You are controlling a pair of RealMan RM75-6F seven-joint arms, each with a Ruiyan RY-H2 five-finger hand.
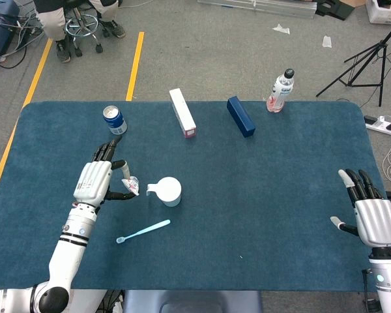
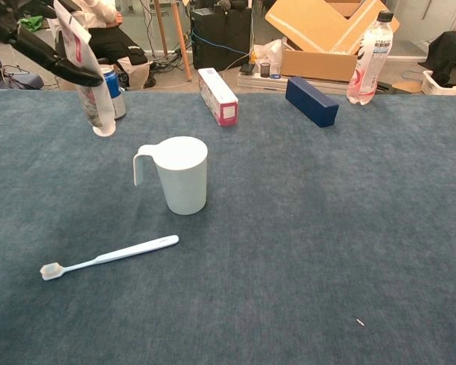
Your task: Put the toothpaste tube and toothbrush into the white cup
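The left robot hand point(image 1: 98, 183) holds the toothpaste tube point(image 2: 86, 80) pinched between thumb and fingers, lifted clear of the table point(image 1: 267, 195), cap end pointing down. The white cup point(image 1: 169, 192) stands upright just to the right of that robot hand, handle turned toward it; the tube hangs beside the cup, not over its mouth. The toothbrush point(image 1: 143, 231) lies flat on the table nearer the robot than the left robot hand and the cup, bristle end toward the robot's left. Beyond the left robot hand stands a blue can point(image 1: 115, 120). Farther right along the far edge sit a white-and-pink box point(image 1: 182, 112), a dark blue box point(image 1: 240, 116) and a plastic bottle point(image 1: 281, 90). The right robot hand point(image 1: 368, 213) rests open near the table's right edge, fingers spread, holding nothing, well apart from everything.
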